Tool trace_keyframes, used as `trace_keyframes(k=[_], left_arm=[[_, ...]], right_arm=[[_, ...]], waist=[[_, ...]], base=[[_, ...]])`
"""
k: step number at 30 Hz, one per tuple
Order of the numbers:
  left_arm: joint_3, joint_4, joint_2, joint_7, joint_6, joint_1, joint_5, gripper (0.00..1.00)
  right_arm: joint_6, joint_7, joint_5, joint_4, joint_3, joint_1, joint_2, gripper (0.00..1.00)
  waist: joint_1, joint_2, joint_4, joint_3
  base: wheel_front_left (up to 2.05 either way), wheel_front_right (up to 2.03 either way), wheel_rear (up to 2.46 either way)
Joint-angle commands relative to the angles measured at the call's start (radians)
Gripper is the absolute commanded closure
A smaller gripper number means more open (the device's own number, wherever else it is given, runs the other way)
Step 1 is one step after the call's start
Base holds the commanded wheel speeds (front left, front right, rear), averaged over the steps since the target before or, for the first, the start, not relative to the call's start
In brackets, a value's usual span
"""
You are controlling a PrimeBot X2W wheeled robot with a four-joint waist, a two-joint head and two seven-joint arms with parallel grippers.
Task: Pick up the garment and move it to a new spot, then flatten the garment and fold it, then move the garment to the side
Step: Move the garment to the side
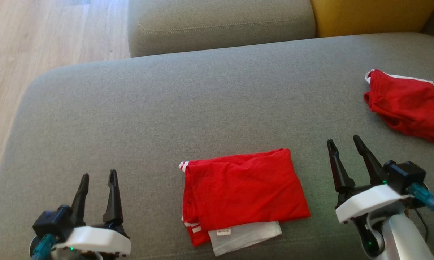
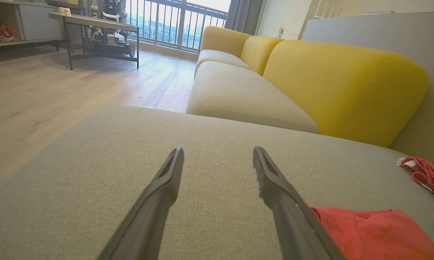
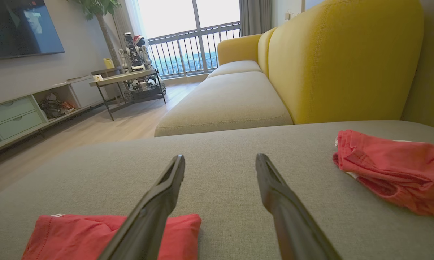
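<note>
A red garment with white stripes lies folded on the grey sofa cushion, a white inner layer poking out at its near edge. It also appears as red cloth low right in the left wrist view and as red cloth low left in the right wrist view. My left gripper stands open to the garment's left, nothing between its fingers. My right gripper stands open to the garment's right, also empty. Neither touches the cloth.
A second red garment lies bunched at the cushion's far right. Behind are another grey seat and a yellow backrest. Wooden floor drops off past the cushion's left edge. A table stands across the room.
</note>
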Motion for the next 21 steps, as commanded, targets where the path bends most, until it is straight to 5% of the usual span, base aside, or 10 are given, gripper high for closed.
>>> trace_keyframes(k=[1,13,21], left_arm=[[0.026,-0.033,0.000,-0.012,0.003,-0.026,-0.005,0.00],[0.016,-0.025,0.000,-0.012,0.003,-0.027,0.003,0.00],[-0.010,0.002,0.000,-0.012,-0.001,-0.055,0.018,0.00]], right_arm=[[0.000,-0.006,-0.012,-0.038,0.019,-0.011,0.002,0.00],[0.000,0.016,-0.044,-0.032,0.003,0.001,0.011,0.00],[0.000,0.105,-0.003,0.041,0.080,-0.017,0.015,0.00]], waist=[[0.0000,0.0000,0.001,0.000],[0.0000,0.0000,0.020,0.009],[0.0000,0.0000,0.047,0.066]], base=[[0.00,0.00,0.00],[0.00,0.00,0.00],[0.00,0.00,0.00]])
